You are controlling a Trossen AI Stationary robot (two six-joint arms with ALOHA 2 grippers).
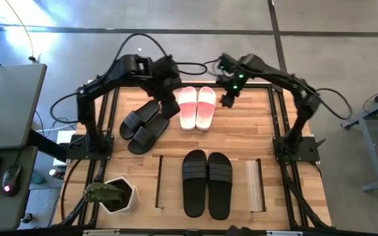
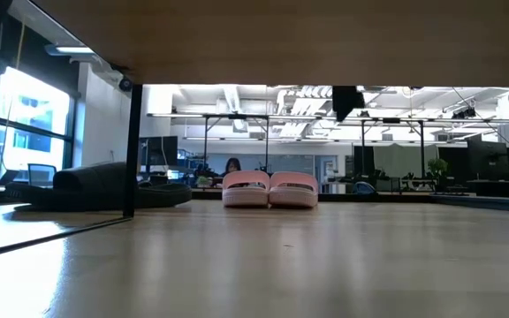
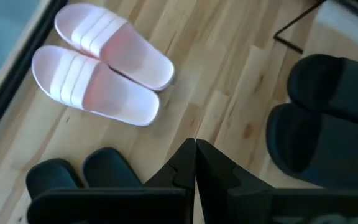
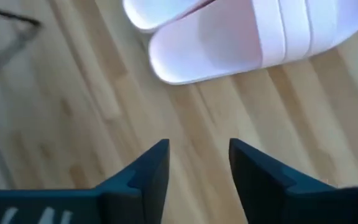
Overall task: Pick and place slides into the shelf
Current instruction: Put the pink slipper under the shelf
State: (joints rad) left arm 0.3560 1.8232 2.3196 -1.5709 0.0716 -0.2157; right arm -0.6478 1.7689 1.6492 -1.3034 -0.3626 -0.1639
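Observation:
The pink-and-white slides (image 1: 197,108) lie side by side, soles down, at the table's far middle; they also show in the low view (image 2: 269,189). One black pair (image 1: 144,126) lies to their left. Another black pair (image 1: 207,183) lies on the light-wood shelf (image 1: 254,185) near the front edge. My left gripper (image 3: 196,163) is shut and empty, and hovers between the left black pair and the pink pair (image 1: 169,99). My right gripper (image 4: 199,165) is open and empty, and hovers just right of the pink pair (image 1: 228,98), clear of the table (image 2: 347,102).
A white hexagonal plant pot (image 1: 120,195) stands at the table's near left corner. Black frame rails (image 1: 113,124) run along the table's left and right sides. Bare wood shows between the pink pair and the shelf (image 1: 228,137).

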